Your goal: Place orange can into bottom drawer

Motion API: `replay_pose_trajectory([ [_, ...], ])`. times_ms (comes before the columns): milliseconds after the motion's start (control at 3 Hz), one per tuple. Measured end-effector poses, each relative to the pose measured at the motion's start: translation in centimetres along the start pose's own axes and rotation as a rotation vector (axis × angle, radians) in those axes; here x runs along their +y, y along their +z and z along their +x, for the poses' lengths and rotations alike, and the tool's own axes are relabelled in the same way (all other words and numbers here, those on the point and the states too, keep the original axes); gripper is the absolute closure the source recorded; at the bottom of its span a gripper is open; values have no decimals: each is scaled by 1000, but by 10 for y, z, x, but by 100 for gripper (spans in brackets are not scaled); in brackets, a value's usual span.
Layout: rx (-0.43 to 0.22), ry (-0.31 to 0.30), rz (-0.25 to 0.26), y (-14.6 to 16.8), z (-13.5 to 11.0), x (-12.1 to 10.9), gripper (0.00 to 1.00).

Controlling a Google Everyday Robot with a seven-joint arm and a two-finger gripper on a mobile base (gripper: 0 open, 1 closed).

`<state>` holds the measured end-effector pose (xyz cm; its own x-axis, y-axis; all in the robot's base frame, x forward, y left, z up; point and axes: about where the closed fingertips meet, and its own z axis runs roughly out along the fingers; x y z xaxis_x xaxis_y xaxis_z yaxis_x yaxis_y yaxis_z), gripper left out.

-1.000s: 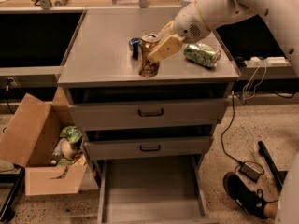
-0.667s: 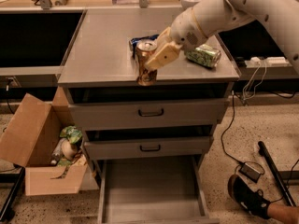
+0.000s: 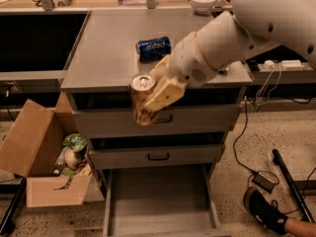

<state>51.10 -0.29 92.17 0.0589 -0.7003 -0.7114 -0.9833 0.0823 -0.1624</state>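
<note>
My gripper point(image 3: 150, 100) is shut on the orange can point(image 3: 140, 100), a gold-orange can with a silver top. It holds the can upright in the air in front of the cabinet's top drawer, off the counter edge. The bottom drawer point(image 3: 160, 218) is pulled open below, a wide grey tray with low side walls, and nothing shows inside it. The can hangs well above the drawer, toward its left half. My white arm reaches in from the upper right.
A blue Pepsi can point(image 3: 153, 48) lies on its side on the grey cabinet top point(image 3: 103, 48). Two shut drawers with dark handles point(image 3: 158, 156) sit above the open one. An open cardboard box point(image 3: 42, 157) with rubbish stands at the left. Cables and a shoe point(image 3: 264, 212) lie at the right.
The gripper has lifted the orange can off the cabinet top and carried it forward and down past the front edge. The arm has moved closer; the green can is now hidden by the arm.
</note>
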Motion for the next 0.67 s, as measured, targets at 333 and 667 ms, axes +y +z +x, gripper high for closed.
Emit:
replay_pose_trajectory([
  [333, 39, 24, -67, 24, 21, 26, 100],
  [667, 45, 26, -71, 27, 23, 26, 100],
])
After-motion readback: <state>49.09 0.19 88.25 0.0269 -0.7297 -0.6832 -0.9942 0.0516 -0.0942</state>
